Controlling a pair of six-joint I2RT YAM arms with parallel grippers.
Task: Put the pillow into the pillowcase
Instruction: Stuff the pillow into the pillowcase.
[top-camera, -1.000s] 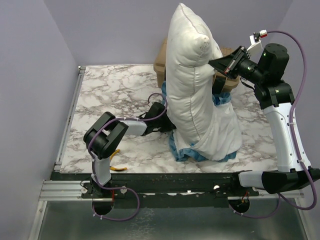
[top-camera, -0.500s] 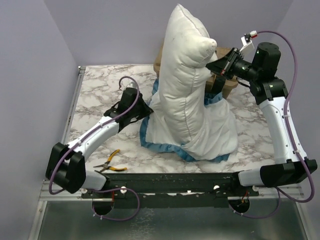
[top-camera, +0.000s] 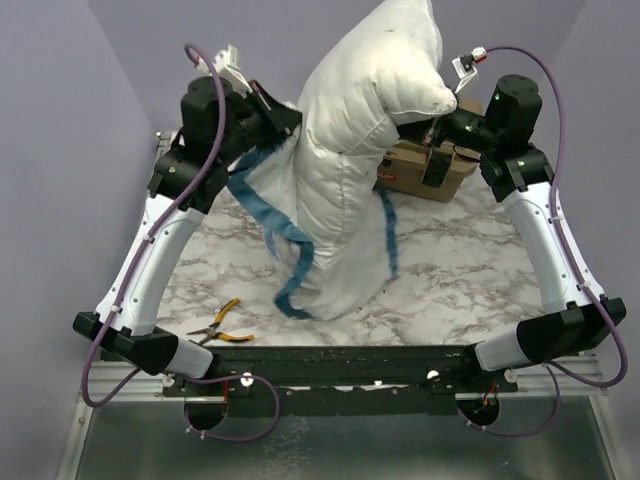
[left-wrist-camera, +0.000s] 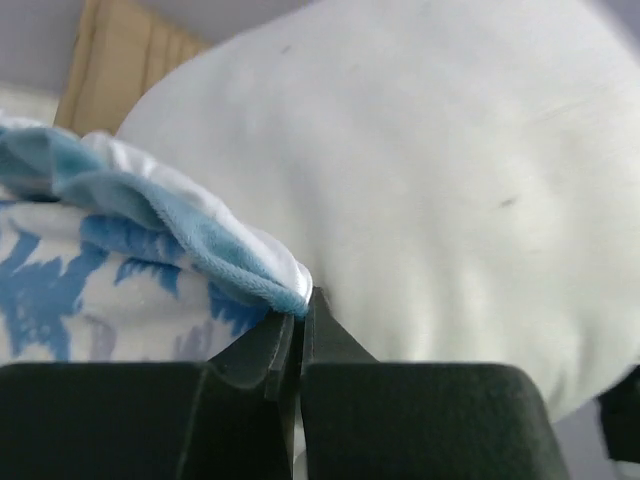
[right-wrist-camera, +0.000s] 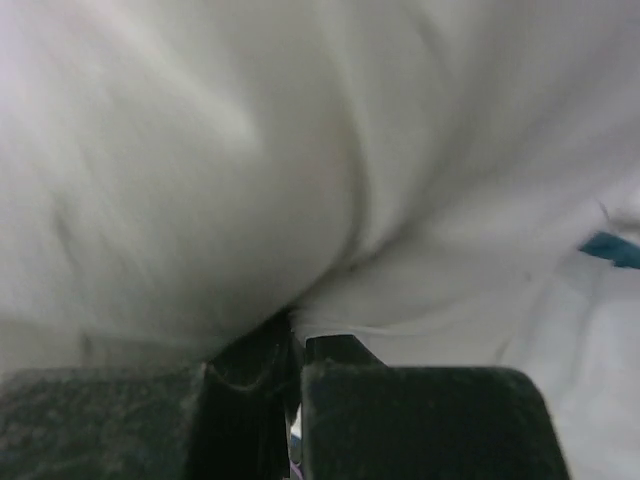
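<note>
The white pillow (top-camera: 365, 120) stands upright over the table, its top leaning right. Its lower part sits inside the pillowcase (top-camera: 345, 260), whose white inside and blue frilled edge show. My left gripper (top-camera: 290, 118) is raised at the pillow's upper left. In the left wrist view it (left-wrist-camera: 303, 300) is shut on the blue frilled edge of the pillowcase (left-wrist-camera: 150, 215), against the pillow (left-wrist-camera: 430, 170). My right gripper (top-camera: 425, 122) is at the pillow's upper right. In the right wrist view it (right-wrist-camera: 295, 325) is shut on a fold of the pillow (right-wrist-camera: 250, 150).
A tan toolbox (top-camera: 432, 168) stands at the back right behind the pillow. Yellow-handled pliers (top-camera: 218, 322) lie near the front left edge of the marble table (top-camera: 480, 270). Purple walls close in the left, back and right.
My left arm has swung up from table height to the pillow's upper left, lifting the pillowcase's frilled edge with it. The pillow has leaned right. My right gripper keeps its hold.
</note>
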